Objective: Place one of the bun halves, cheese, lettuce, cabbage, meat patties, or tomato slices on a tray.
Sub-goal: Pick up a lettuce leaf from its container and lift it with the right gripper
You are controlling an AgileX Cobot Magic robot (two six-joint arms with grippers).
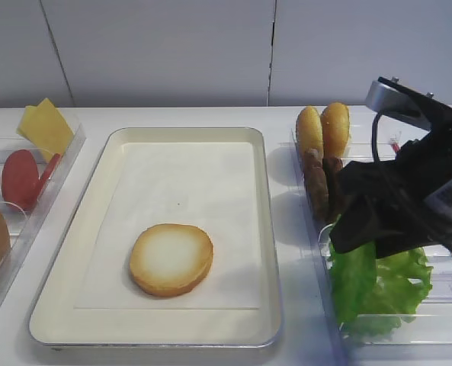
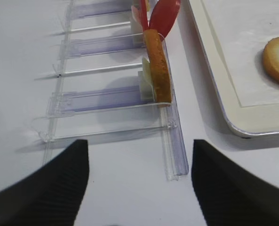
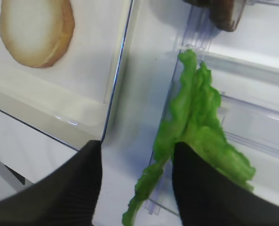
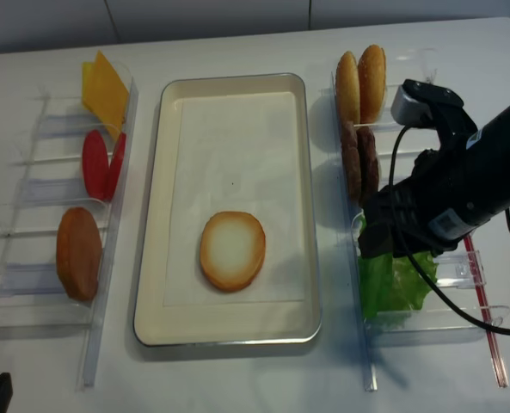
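Note:
The lettuce [image 3: 195,117] stands as a bright green leaf in the clear bin on the right [image 1: 363,282] [image 4: 392,284]. My right gripper [image 3: 137,155] hangs over it with its jaws apart. The leaf's ruffled edge lies between the fingers and rests against the right finger [image 3: 200,188]; the left finger stands clear of it. From outside, the same gripper [image 1: 355,229] [image 4: 379,241] covers the leaf's top. The tray [image 1: 267,229] [image 4: 156,215] holds one bun half [image 1: 171,259] [image 3: 35,30], pale face up. My left gripper [image 2: 139,146] is open and empty over bare table.
The right bin also holds upright bun halves [image 1: 323,130] and meat patties [image 1: 317,179]. The left bin [image 2: 174,141] carries cheese [image 1: 46,126], tomato slices [image 1: 21,177] [image 2: 160,14] and an upright bun [image 4: 78,252] [image 2: 157,70]. A cable loops beside my right arm.

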